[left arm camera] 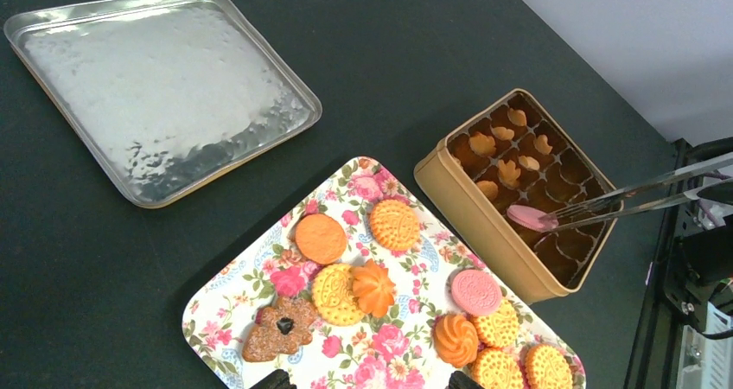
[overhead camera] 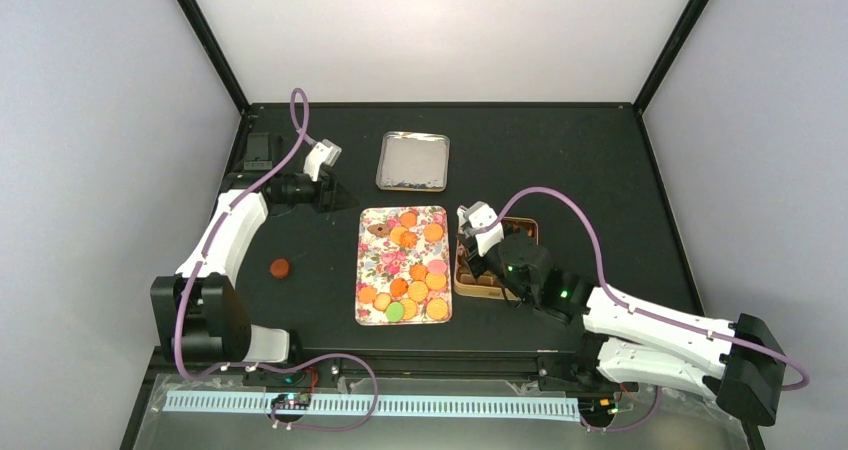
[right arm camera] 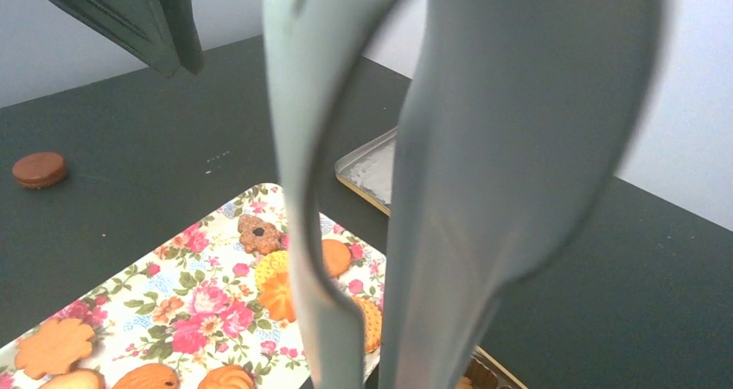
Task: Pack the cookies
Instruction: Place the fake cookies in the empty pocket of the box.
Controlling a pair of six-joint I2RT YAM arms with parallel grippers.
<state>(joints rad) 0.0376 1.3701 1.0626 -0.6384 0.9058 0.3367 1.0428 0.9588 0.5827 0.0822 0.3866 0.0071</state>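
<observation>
Several cookies (overhead camera: pixel 410 270), mostly round and orange, lie on a floral tray (overhead camera: pixel 372 300); in the left wrist view (left arm camera: pixel 393 225) a pink one (left arm camera: pixel 475 291) and a brown flower-shaped one (left arm camera: pixel 281 327) show among them. My right gripper (overhead camera: pixel 497 255) is shut on metal tongs (right arm camera: pixel 432 190). The tong tips (left arm camera: pixel 566 214) pinch a pink cookie (left arm camera: pixel 529 218) over the tan tin (left arm camera: pixel 471 203), which holds a few small cookies (left arm camera: pixel 510 147) in its brown compartments. My left gripper (left arm camera: pixel 369 380) is open and empty, above the tray's far-left corner (overhead camera: pixel 325 192).
A silver tin lid (overhead camera: pixel 413 160) lies behind the floral tray, also in the left wrist view (left arm camera: pixel 156 86). One brown cookie (overhead camera: pixel 281 267) lies alone on the black table left of the tray. The table's right edge is well away from the tin.
</observation>
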